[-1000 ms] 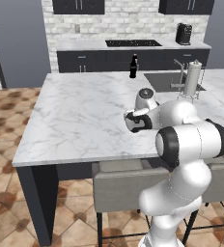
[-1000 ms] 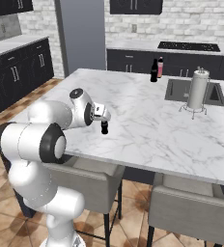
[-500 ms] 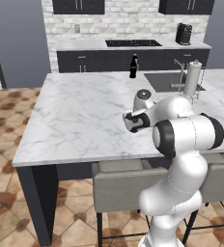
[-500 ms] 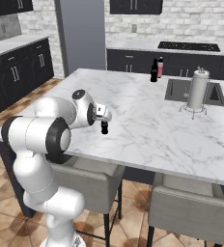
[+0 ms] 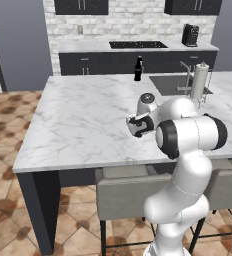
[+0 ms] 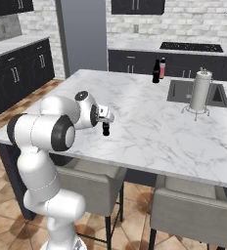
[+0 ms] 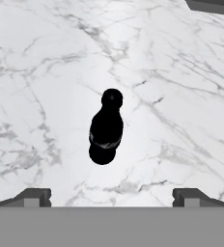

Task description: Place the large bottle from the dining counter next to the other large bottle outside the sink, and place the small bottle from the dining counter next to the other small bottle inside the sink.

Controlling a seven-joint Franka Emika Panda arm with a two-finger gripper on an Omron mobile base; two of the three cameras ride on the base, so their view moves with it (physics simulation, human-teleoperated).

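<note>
Near tabletop (image 5: 78, 125) front edge, hand (image 7: 112, 197) hangs w/ fingers spread wide, gripping nothing, over small dark bottle (image 7: 105, 128) upright on bare marble. Far edge: dark bottle (image 6: 156, 72) touching pink-orange bottle (image 6: 162, 68), beside sink (image 6: 176, 91).

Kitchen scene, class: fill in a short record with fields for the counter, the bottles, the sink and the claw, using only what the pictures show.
counter: white marble top with stools at the near side
small bottle: dark bottle standing upright on the marble, below the claw
claw: claw open, holding nothing
far bottles: black bottle and pink-orange bottle side by side left of the sink
sink: dark basin with a grey faucet
</note>
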